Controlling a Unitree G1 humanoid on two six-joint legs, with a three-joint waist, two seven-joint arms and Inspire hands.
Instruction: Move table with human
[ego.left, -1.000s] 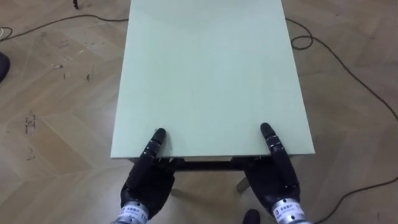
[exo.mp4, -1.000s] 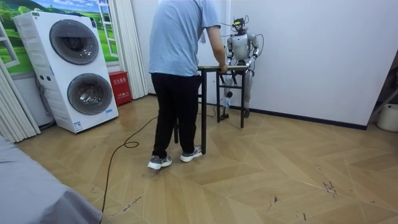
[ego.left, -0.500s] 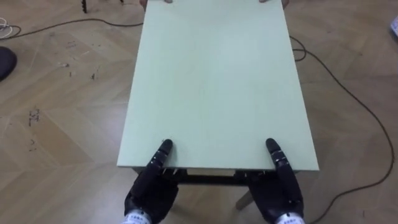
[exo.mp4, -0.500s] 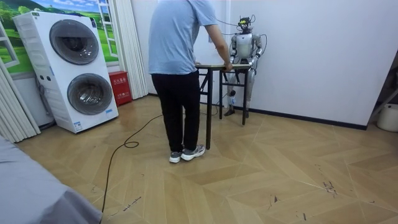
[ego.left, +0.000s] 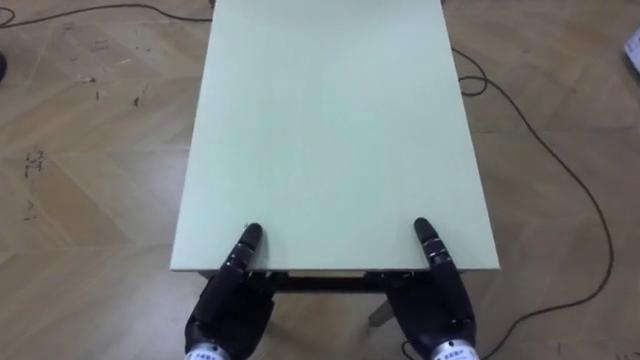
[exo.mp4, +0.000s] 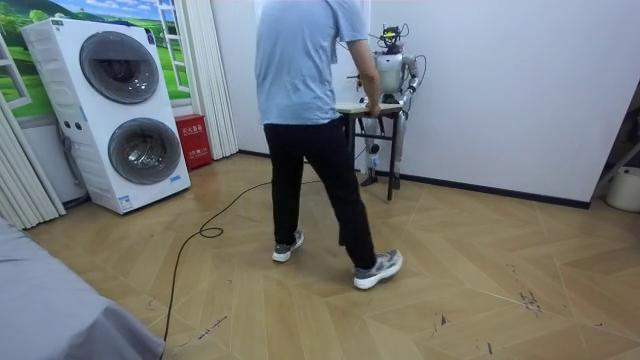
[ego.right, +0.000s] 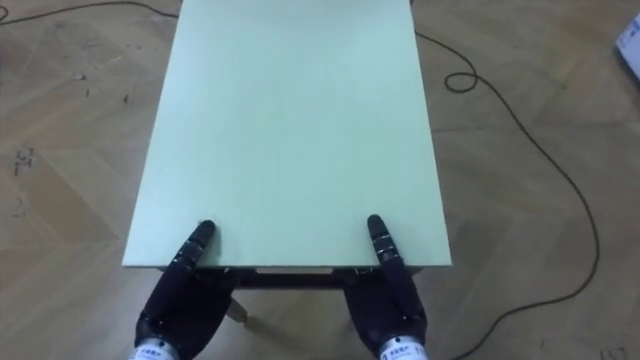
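The pale green table (ego.left: 330, 130) reaches away from me over the wood floor. My left hand (ego.left: 228, 305) holds its near edge at the left, thumb on top and fingers underneath. At the right of that edge my right hand (ego.left: 437, 305) grips the same way. In the room view a person (exo.mp4: 305, 110) in a light blue shirt and dark trousers holds the table's (exo.mp4: 365, 106) far end, in mid-stride. I stand at the other end, close to the white wall.
A dark cable (ego.left: 545, 120) winds across the floor to the right of the table. A stacked washer and dryer (exo.mp4: 120, 110) and a red box (exo.mp4: 190, 140) stand at the room view's left. Another cable (exo.mp4: 205, 225) lies on the floor there.
The person has taken a long step toward the room view's right, and the table has moved with them toward me and the wall. Both my hands keep their hold.
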